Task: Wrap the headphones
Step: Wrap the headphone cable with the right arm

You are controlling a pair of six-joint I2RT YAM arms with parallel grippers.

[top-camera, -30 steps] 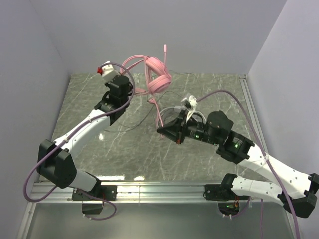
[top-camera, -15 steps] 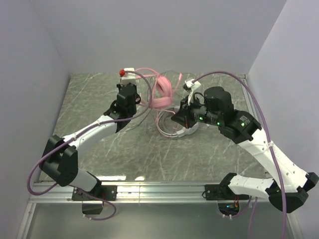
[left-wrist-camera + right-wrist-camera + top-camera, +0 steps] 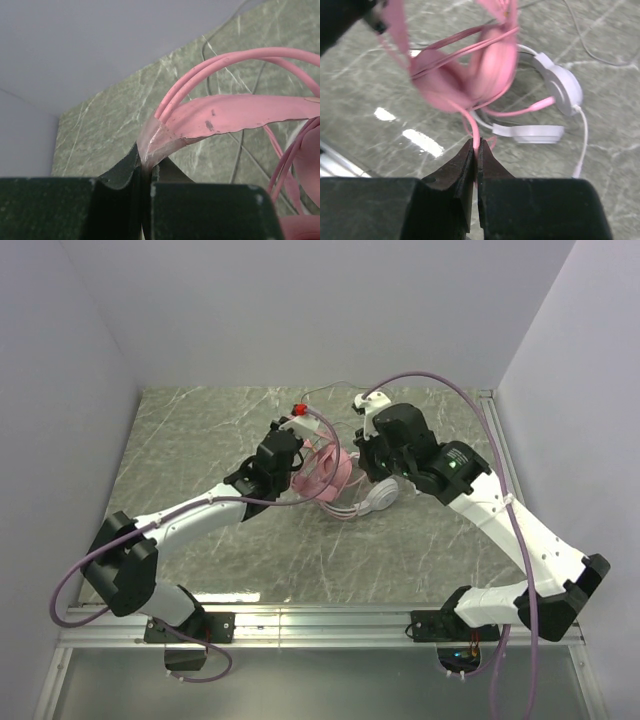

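Both claws are clenched: the left claw [image 3: 146, 162] pinches the pink headset [image 3: 325, 472] by its headband [image 3: 240, 112], and the right claw [image 3: 476, 150] pinches the thin pink cable [image 3: 472, 125]. The pink headset hangs between them, just above the white headset [image 3: 560, 90], which lies on the desk [image 3: 200, 440].

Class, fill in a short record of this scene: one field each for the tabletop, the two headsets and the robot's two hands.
Surface: grey-green marbled table
White over-ear headset: lying on the table, held by neither hand
Pink over-ear headset: held by both hands, partly covering the white one
Left hand: shut on the flat pink headband
Right hand: shut on the thin pink cable
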